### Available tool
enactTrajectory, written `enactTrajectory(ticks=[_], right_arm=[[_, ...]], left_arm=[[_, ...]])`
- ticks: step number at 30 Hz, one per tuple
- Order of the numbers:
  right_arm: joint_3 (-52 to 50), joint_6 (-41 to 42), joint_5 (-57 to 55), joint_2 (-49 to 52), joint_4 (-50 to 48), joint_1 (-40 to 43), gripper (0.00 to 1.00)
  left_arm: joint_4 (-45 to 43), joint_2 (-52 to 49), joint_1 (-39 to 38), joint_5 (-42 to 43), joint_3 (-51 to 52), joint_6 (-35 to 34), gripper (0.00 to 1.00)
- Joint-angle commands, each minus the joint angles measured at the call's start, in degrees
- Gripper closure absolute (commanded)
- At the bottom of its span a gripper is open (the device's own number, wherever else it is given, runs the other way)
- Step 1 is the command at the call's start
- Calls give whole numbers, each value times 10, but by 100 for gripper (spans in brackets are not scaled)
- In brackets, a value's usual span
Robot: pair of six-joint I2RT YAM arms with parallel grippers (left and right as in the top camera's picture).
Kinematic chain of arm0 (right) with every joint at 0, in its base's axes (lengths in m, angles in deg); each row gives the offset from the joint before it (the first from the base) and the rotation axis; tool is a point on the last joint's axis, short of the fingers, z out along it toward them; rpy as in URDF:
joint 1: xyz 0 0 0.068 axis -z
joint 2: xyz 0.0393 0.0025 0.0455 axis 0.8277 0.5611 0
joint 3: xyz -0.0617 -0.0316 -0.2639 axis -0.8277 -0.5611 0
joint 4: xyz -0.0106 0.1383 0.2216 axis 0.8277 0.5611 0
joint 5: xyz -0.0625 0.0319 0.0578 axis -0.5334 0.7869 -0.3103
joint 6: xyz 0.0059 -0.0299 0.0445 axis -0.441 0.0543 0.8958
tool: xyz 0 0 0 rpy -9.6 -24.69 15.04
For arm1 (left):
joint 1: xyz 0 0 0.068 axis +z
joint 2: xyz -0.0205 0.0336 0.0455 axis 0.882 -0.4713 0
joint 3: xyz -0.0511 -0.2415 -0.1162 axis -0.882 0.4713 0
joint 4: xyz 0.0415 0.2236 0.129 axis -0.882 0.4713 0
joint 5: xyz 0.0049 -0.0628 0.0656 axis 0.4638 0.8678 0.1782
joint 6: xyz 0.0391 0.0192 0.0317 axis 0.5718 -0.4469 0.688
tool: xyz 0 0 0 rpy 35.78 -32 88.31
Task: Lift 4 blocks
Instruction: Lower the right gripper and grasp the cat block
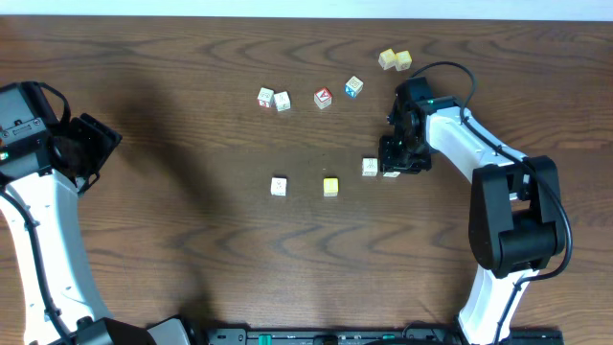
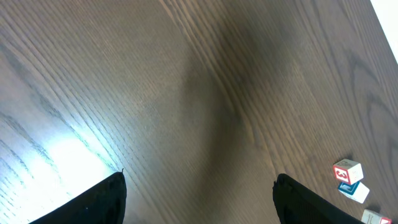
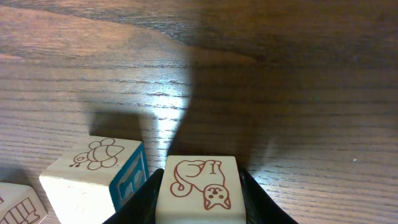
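Three blocks stand in a loose row mid-table: a cream block, a yellow-faced block and a cream block. My right gripper is down just right of that last one, shut on a fourth block that bears a brown cat drawing. Its black fingers press both sides. The neighbouring block has a turtle drawing and a teal side. I cannot tell whether the held block is off the table. My left gripper hovers far left, open over bare wood.
Further back lie two cream cubes, a red-faced cube, a blue-faced cube and a yellowish pair. The left wrist view catches small cubes at its lower right. The table's far edge runs along the top.
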Motion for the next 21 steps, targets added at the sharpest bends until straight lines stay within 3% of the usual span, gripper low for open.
enactTrajectory(ticks=[1, 12, 21], right_arm=[[4, 7, -10, 3, 2, -5, 69], [4, 7, -9, 3, -1, -6, 60], [10, 7, 1, 3, 0, -6, 60]], left_arm=[[1, -5, 2, -3, -3, 0, 24], [1, -5, 2, -3, -3, 0, 24], [1, -5, 2, -3, -3, 0, 24]])
